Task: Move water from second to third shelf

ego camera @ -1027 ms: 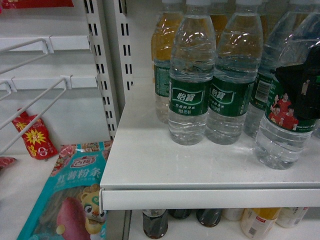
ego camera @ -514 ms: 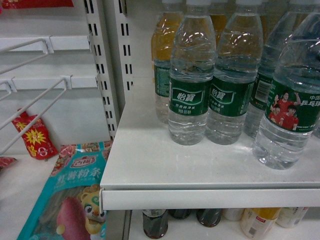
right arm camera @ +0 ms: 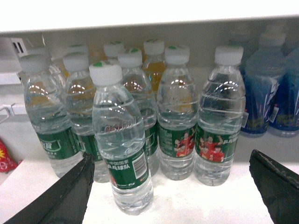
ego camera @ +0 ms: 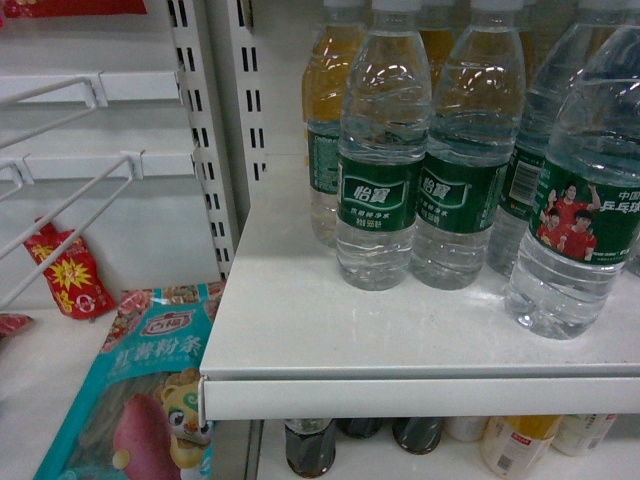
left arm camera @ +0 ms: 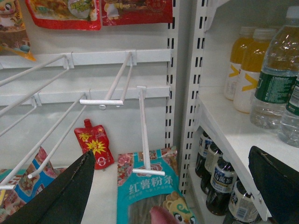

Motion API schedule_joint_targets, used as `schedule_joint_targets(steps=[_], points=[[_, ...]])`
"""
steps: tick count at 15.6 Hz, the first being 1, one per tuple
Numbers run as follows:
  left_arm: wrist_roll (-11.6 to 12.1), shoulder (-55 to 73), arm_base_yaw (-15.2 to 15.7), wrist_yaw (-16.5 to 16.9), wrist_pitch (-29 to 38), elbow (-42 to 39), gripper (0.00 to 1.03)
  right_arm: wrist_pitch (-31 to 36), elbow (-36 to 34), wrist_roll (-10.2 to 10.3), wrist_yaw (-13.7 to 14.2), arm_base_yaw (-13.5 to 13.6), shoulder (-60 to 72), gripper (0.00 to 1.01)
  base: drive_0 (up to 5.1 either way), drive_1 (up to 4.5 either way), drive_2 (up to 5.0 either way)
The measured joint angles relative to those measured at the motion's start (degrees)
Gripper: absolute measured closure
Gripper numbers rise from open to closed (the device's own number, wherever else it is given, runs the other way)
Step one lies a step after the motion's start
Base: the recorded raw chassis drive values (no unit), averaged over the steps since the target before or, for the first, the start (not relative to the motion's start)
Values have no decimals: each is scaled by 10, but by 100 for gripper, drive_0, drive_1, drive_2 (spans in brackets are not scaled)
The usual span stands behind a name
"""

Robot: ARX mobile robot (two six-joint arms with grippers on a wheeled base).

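Note:
Several water bottles with green labels stand on the white shelf (ego camera: 300,330). One water bottle (ego camera: 575,200) stands in front of the rest at the right, upright and free. In the right wrist view this bottle (right arm camera: 122,154) stands ahead of the rows, just inside the left finger (right arm camera: 65,196). My right gripper (right arm camera: 173,186) is open and a little back from it, holding nothing. My left gripper (left arm camera: 168,186) is open too, hanging over the hook section left of the shelves with nothing between its fingers. Neither gripper shows in the head view.
Wire hooks (left arm camera: 142,135) stick out from the back panel on the left. Snack packets (ego camera: 130,400) lie below them. Dark drink bottles (left arm camera: 217,184) stand on the shelf underneath. Yellow drinks (left arm camera: 247,70) stand behind the water, blue bottles (right arm camera: 261,93) to its right.
One second ago a black finger of my right gripper covered the front right bottle in the head view. It has since drawn back out of that view, and the bottle stays standing.

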Motion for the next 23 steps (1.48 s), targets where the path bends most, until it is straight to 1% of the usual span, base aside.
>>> schedule_joint_targets(steps=[1, 2, 3, 4, 6, 9, 10, 19, 21, 22, 23], points=[[0, 0, 0, 0, 0, 0, 5, -11, 0, -2, -8, -14, -20, 3, 0, 0, 0], [0, 0, 0, 0, 0, 0, 5, 15, -9, -11, 4, -29, -28, 8, 0, 0, 0], [0, 0, 0, 0, 0, 0, 5, 19, -23, -17, 29, -37, -42, 19, 0, 0, 0], [0, 0, 0, 0, 0, 0, 5, -2, -45, -21, 34, -38, -63, 32, 0, 0, 0], [0, 0, 0, 0, 0, 0, 5, -8, -58, -27, 34, -38, -97, 58, 0, 0, 0], [0, 0, 0, 0, 0, 0, 5, -22, -94, -27, 34, -38, -139, 95, 0, 0, 0], [0, 0, 0, 0, 0, 0, 5, -20, -101, -29, 34, -38, -148, 99, 0, 0, 0], [0, 0, 0, 0, 0, 0, 5, -66, -156, -30, 33, -38, -254, 99, 0, 0, 0], [0, 0, 0, 0, 0, 0, 5, -78, -156, -30, 34, -38, -272, 99, 0, 0, 0], [0, 0, 0, 0, 0, 0, 5, -93, -156, -30, 34, -38, -282, 99, 0, 0, 0], [0, 0, 0, -1, 0, 0, 5, -181, -156, -30, 33, -38, -342, 99, 0, 0, 0]])
